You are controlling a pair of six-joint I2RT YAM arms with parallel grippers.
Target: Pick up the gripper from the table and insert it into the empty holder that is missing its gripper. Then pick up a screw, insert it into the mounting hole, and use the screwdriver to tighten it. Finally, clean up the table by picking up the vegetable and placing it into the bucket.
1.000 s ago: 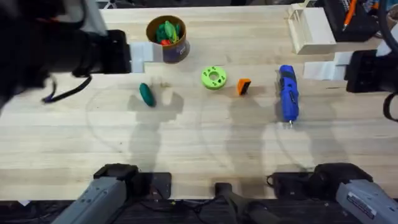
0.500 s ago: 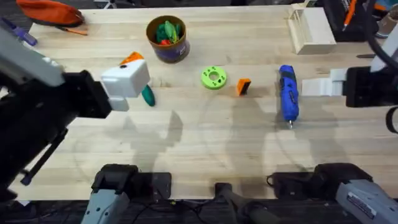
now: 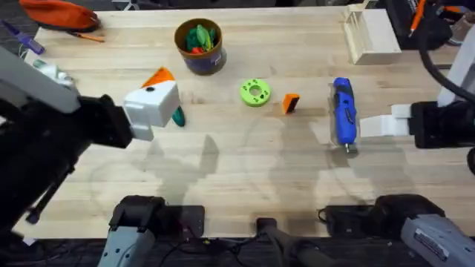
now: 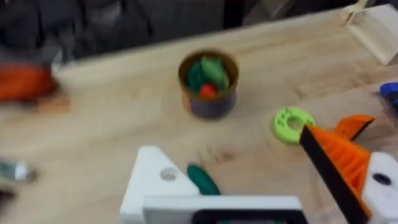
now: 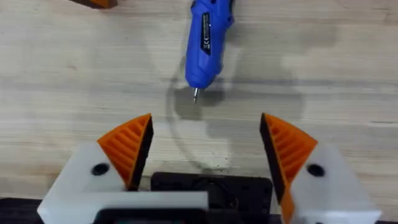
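The small orange gripper lies on the table between the lime disc and the blue screwdriver. My left gripper hovers open over the dark green vegetable. One of its fingers is the bare white holder with its mounting hole; the other carries an orange pad. The left wrist view shows the vegetable lying between the fingers, and the bucket beyond it. My right gripper is open, just short of the screwdriver tip. The bucket holds green and red toys.
A lime-green ring disc lies in the middle of the table. A light wooden box stands at the back right. An orange pouch and loose tools lie at the back left.
My left arm swung from beside the bucket to above the vegetable. My right gripper slid toward the near edge, from beside the screwdriver's back end to its tip.
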